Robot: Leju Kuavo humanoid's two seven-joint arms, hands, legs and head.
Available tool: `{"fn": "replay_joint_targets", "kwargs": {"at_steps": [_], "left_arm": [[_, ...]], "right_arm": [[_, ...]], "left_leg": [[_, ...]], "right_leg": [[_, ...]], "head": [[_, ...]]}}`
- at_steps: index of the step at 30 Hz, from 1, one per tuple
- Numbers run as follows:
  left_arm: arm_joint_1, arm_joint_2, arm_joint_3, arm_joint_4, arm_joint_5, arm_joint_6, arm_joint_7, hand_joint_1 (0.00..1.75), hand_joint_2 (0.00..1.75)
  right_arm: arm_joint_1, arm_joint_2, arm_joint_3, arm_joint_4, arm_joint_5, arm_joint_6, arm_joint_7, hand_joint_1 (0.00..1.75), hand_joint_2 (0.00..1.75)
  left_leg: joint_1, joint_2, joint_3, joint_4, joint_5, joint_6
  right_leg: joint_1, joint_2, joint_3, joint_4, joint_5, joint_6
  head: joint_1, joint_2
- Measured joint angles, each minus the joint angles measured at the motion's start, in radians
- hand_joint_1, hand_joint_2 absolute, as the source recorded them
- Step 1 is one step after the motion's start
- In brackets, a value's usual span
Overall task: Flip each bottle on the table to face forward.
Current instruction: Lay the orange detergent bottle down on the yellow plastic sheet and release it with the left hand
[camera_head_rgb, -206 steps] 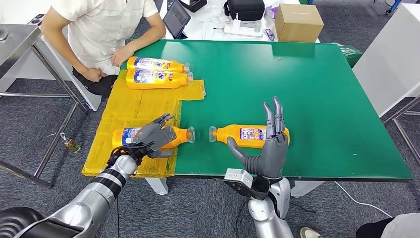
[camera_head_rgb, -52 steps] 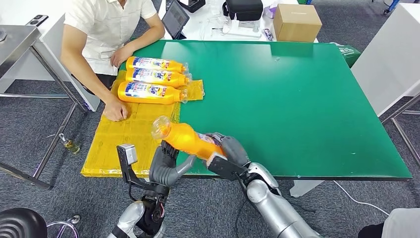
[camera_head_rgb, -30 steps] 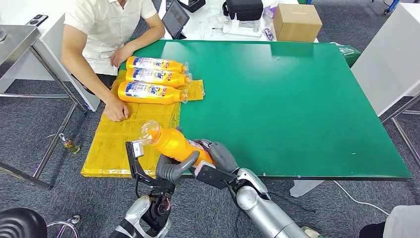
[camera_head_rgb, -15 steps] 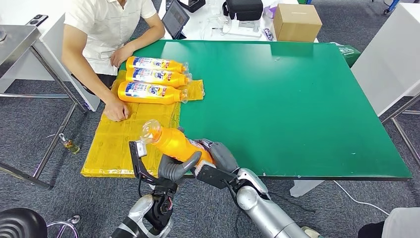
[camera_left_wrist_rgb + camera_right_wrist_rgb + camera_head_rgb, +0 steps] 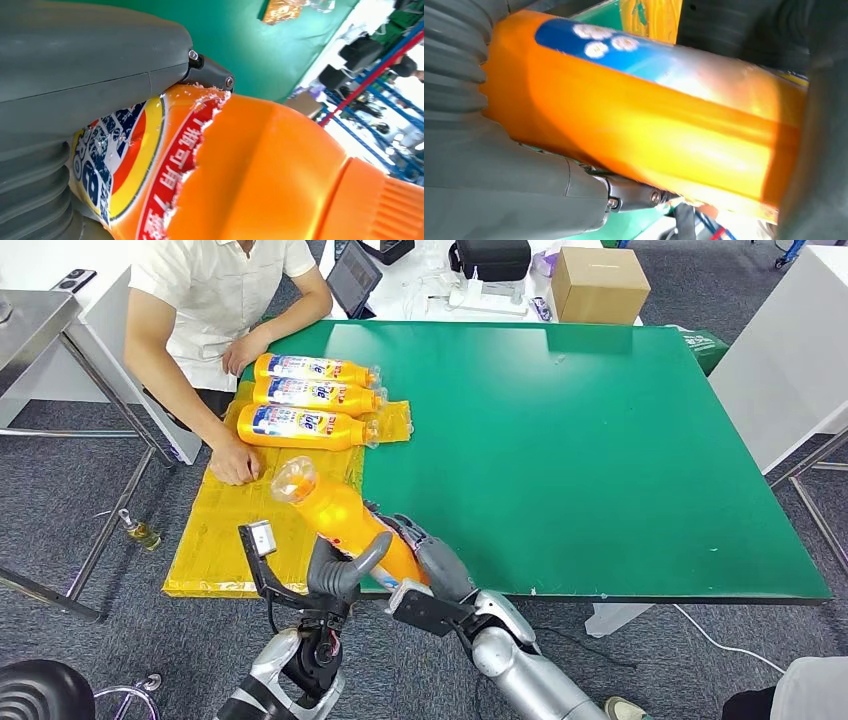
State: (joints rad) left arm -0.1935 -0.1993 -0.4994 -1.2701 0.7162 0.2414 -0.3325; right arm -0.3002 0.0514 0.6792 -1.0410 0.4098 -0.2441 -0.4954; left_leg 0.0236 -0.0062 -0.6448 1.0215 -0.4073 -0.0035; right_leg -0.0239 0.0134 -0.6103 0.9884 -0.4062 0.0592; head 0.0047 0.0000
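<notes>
Both hands, left hand (image 5: 338, 568) and right hand (image 5: 432, 562), grip the orange bottle (image 5: 345, 523), tilted, cap up-left.

Orange bottle (image 5: 345, 520) lifted off the table, tilted, cap end up and to the far left — left hand (image 5: 335, 575) and right hand (image 5: 425, 555) both grip it over the near edge of green table (image 5: 600, 440). Three bottles (image 5: 310, 400) lie side by side far left on yellow sheet (image 5: 230, 530) — person's hand (image 5: 235, 462) rests beside them.
</notes>
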Motion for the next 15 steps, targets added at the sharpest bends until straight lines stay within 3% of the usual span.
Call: {"fn": "replay_joint_targets", "kwargs": {"at_steps": [6,15], "left_arm": [[0.039,0.001,0.051,-0.063,0.022,-0.011,-0.015,1.75,1.75],[0.070,0.001,0.088,-0.133,0.018,-0.025,-0.030,1.75,1.75]], "right_arm": [[0.046,0.003,0.005,-0.002,0.035,-0.077,-0.008,0.00,1.75],[0.069,-0.003,-0.007,-0.002,0.038,-0.100,-0.001,0.00,1.75]], "left_leg": [[0.000,-0.001,-0.001,0.000,0.000,0.000],[0.000,-0.002,-0.001,0.000,0.000,0.000]], "right_leg": [[0.000,-0.001,0.000,0.000,0.000,0.000],[0.000,-0.001,0.000,0.000,0.000,0.000]], "head": [[0.000,0.000],[0.000,0.000]]}}
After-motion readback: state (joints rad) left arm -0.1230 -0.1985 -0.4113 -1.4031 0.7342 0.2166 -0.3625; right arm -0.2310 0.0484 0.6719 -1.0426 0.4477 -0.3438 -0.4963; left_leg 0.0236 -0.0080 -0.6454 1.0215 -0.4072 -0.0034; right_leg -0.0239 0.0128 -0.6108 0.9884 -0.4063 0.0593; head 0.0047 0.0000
